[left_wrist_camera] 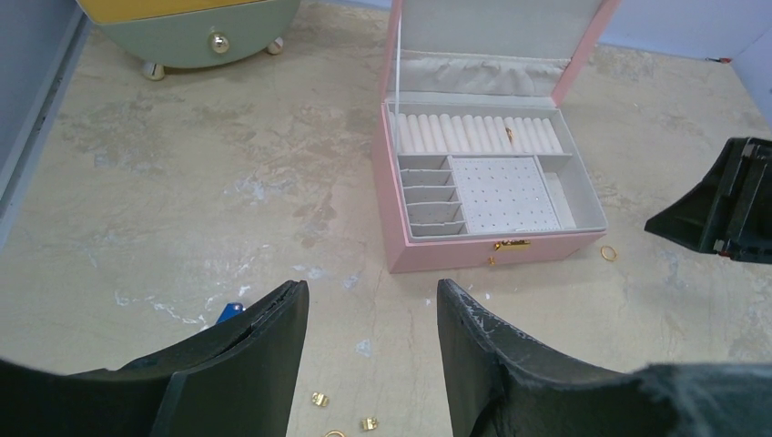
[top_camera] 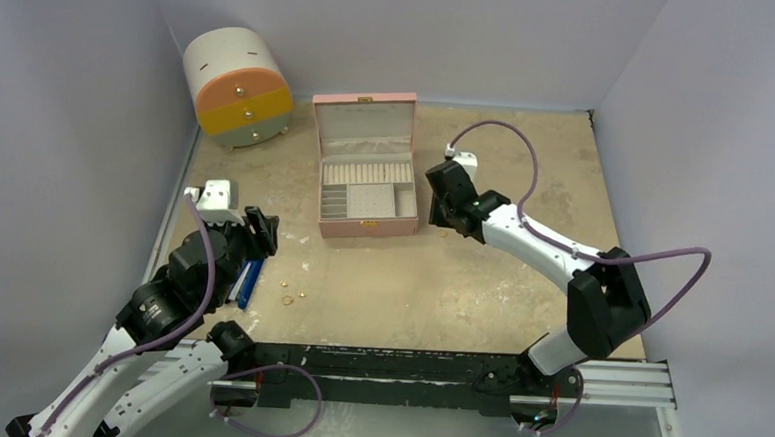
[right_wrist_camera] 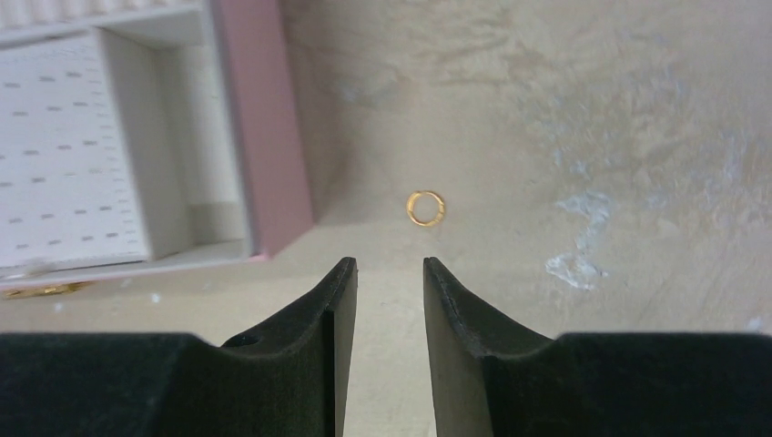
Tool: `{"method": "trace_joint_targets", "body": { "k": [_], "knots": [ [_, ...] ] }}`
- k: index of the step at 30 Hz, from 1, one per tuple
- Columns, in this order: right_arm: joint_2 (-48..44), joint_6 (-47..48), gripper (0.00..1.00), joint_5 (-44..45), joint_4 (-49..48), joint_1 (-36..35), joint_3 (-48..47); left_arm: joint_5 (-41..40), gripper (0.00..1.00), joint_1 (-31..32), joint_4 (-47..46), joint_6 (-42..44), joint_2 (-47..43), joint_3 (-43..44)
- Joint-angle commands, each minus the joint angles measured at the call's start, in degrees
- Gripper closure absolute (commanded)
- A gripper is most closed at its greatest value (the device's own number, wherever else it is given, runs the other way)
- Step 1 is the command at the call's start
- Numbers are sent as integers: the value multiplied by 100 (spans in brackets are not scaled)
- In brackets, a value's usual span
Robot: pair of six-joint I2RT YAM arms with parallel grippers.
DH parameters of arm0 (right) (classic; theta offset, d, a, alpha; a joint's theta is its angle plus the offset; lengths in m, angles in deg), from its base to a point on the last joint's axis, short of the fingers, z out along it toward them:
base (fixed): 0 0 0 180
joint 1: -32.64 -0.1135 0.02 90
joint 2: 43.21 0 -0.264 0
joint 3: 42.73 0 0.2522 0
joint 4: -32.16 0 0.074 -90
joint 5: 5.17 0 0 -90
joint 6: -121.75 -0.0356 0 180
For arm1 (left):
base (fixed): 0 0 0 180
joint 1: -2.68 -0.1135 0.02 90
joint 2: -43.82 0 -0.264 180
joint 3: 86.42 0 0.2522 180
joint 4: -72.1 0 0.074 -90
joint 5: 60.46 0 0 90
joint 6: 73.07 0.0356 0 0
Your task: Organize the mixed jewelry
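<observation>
While hovering short of the gold ring [right_wrist_camera: 425, 208], just right of the pink jewelry box [right_wrist_camera: 264, 137], with right gripper [right_wrist_camera: 389, 266] parted, empty, left gripper [left_wrist_camera: 373, 300] too: risks skidding the flat ring away on closing.

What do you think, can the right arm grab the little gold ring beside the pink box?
Probably yes. The gold ring lies on bare table just ahead of the right arm and its open jaws, nothing between. The pink box stands close beside it, so care helps.
</observation>
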Motion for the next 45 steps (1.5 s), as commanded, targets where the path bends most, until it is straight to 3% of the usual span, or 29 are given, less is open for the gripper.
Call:
{"method": "trace_joint_targets", "body": {
  "k": [1, 12, 45],
  "knots": [
    [-54, -535, 64, 13, 22, 187, 280, -98, 46, 14, -208, 76, 69, 30],
    [822, -1502, 67, 156, 71, 500, 198, -137, 47, 16, -193, 67, 64, 33],
    [1383, -1731, 71, 341, 54, 517, 193, -159, 47, 9, -181, 67, 50, 38]
  ]
}}
